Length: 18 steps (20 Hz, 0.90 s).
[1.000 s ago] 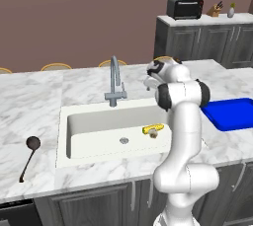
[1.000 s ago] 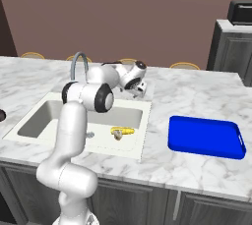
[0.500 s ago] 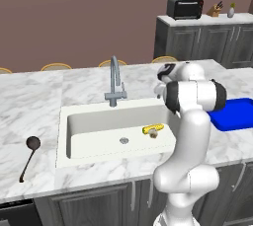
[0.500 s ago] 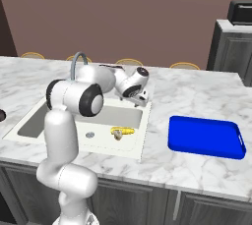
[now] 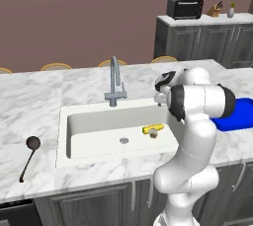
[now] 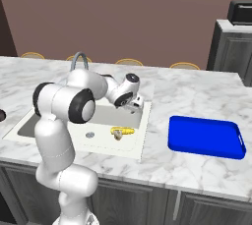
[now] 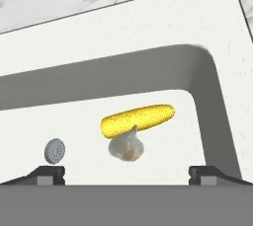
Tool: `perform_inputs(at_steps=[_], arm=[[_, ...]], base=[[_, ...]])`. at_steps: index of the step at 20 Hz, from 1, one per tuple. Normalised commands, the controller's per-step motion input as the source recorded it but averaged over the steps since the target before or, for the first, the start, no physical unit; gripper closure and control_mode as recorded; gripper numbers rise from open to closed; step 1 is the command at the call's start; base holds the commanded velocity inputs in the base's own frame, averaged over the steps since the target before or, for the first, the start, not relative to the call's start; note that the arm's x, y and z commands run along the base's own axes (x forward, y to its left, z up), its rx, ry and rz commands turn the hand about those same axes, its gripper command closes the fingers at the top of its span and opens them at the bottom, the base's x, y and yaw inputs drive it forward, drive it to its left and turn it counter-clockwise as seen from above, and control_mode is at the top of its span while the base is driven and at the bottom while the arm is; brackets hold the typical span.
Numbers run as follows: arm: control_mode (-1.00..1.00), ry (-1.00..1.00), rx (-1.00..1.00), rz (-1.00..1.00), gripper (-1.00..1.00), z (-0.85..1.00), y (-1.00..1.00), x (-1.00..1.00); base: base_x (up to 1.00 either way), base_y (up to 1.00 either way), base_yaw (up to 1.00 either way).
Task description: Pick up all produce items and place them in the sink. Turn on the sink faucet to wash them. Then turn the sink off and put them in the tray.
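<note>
The yellow corn cob (image 7: 138, 119) lies on the floor of the sink (image 5: 66, 141) near its right end, and the beige roundish item (image 7: 127, 146) touches its near side. Both produce items also show in the base views: corn (image 5: 152, 129) (image 6: 123, 131), beige item (image 5: 154, 134) (image 6: 118, 136). My gripper (image 7: 127, 174) (image 6: 135, 106) (image 5: 159, 100) hangs open above the sink's right part, looking down on them with nothing between its fingers. The sink faucet (image 5: 114, 79) (image 6: 78, 60) rises behind the basin. On the counter to the right lies the blue tray (image 6: 205, 136) (image 5: 237, 116).
A black ladle (image 5: 29, 151) lies on the marble left of the sink. The round drain (image 7: 54, 151) (image 5: 124, 141) sits mid-basin, left of the produce. A dark toaster oven (image 5: 185, 9) stands on the far back counter. Stool tops line the counter's far edge.
The arm's elbow has come back toward the counter's near side and the hand has dropped a little over the sink's right end. The gripper stays open. Corn and beige item have not moved.
</note>
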Motion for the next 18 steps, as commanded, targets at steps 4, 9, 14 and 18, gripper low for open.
perform_inputs(at_steps=[4,9,14,18], arm=[[-1.00,0.05,-0.09,0.01,-1.00,-0.12,0.15,0.00],[-1.00,0.10,-0.09,0.02,-1.00,-0.22,0.02,-0.02],[-1.00,0.13,-0.06,0.02,-1.00,-0.28,0.00,0.00],[-1.00,0.12,-0.01,0.04,-1.00,-0.23,0.00,-0.02]], base=[[0.00,0.00,0.00],[0.00,0.00,0.00],[0.00,0.00,0.00],[0.00,0.00,0.00]])
